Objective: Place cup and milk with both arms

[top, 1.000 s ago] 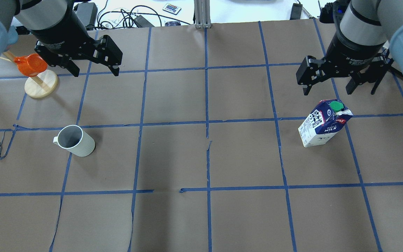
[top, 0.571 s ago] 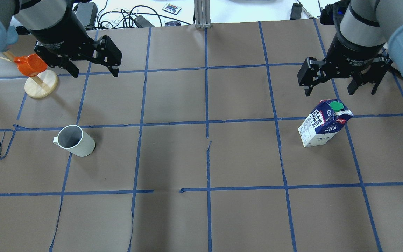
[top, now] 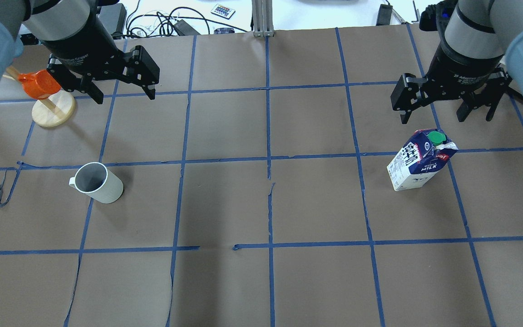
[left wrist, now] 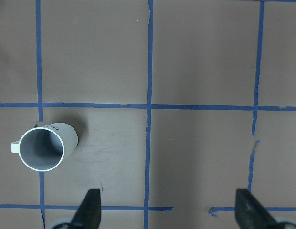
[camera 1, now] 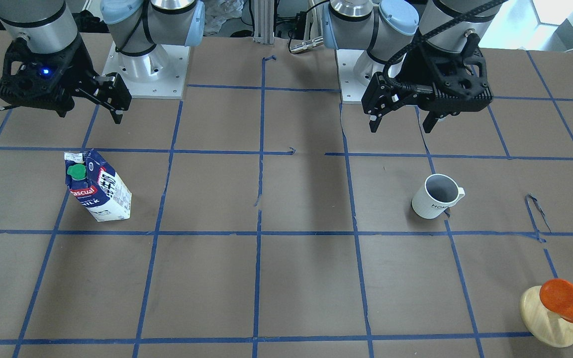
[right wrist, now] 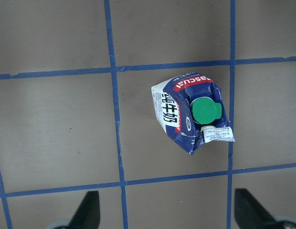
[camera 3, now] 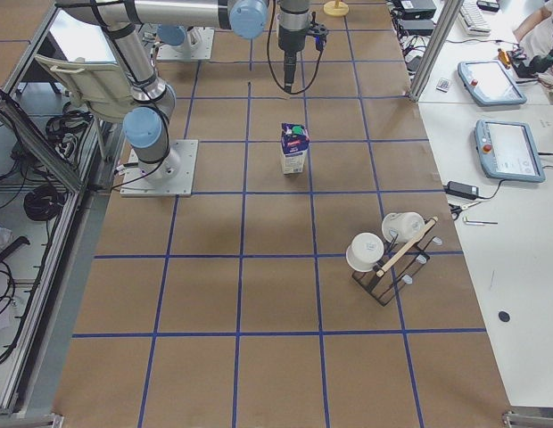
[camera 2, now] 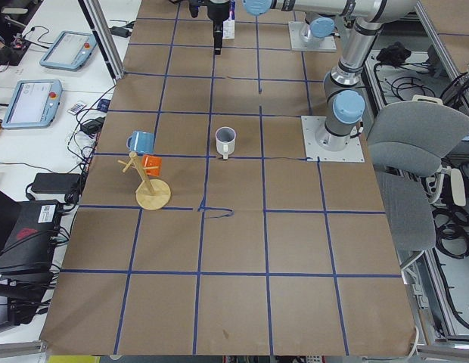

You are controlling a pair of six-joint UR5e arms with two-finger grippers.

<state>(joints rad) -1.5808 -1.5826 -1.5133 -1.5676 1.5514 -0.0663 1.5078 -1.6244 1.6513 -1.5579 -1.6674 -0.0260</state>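
Overhead exterior: I see the left gripper (top: 123, 93) spread wide, apart from the cup (top: 96, 182); the right gripper (top: 438, 119) is wide too, near the milk (top: 418, 161).

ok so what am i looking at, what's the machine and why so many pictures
This is one moment seen by six cameras. The machine is two robot arms bolted to a table covered in brown paper with blue tape lines. Two pictures look down from above, one from behind the robot, one facing it; two look along the table from its ends; two come from cameras on the wrists. The left gripper hangs open near the cup, the right gripper hangs open near the milk. Cup and milk stand on the paper; nothing is held. An orange cup hangs on a wooden stand.
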